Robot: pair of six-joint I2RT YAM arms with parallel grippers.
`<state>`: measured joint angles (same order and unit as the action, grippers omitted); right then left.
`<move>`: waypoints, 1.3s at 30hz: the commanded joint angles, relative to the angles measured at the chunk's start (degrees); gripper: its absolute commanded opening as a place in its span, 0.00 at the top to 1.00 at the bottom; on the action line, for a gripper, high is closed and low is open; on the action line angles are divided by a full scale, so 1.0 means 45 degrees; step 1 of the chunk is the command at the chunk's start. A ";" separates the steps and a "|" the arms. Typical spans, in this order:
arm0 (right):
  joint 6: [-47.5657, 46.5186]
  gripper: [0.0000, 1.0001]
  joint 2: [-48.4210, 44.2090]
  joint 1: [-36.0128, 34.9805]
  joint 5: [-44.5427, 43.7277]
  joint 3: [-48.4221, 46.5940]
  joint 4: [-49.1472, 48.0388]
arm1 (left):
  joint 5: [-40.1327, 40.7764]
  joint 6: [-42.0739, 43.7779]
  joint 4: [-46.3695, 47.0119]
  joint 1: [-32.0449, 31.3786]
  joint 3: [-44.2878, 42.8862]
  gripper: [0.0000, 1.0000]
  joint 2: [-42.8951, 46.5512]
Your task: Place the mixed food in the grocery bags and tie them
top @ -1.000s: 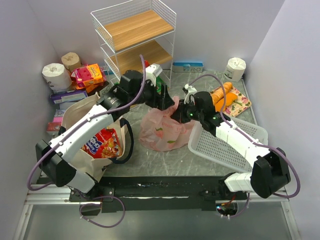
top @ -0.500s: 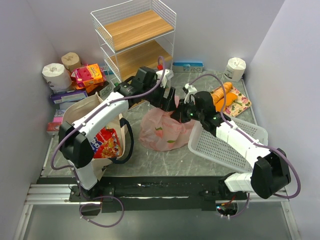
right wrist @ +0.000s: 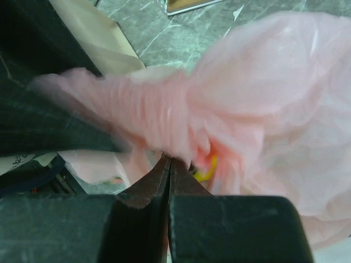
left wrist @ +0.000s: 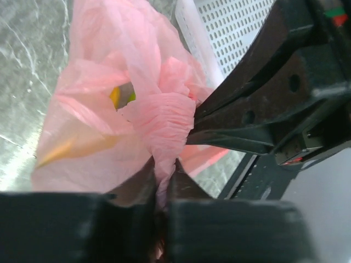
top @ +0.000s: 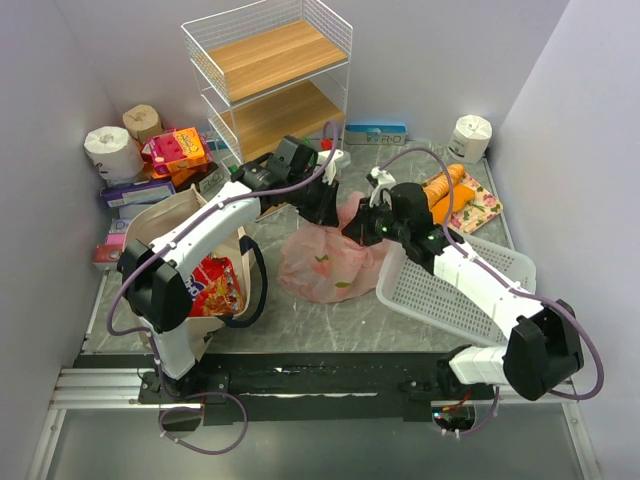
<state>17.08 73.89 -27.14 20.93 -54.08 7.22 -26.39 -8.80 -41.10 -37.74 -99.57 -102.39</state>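
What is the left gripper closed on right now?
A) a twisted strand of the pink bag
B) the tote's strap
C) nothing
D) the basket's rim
A: the left wrist view shows the left gripper with its fingers pressed together on a twisted strand of the pink bag.

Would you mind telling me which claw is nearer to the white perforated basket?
Right. The right claw pinches the pink bag just beside the white basket; the left claw grips the bag farther left.
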 commanded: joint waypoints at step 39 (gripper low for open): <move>-0.8074 0.20 0.1372 0.2456 0.5622 -0.2123 -0.0704 | 0.1725 0.3244 0.1009 -0.0872 0.0623 0.99 0.2070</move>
<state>-17.28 79.18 -15.25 43.27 -61.14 8.88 -18.98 3.97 -38.39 -40.82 -95.46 -94.08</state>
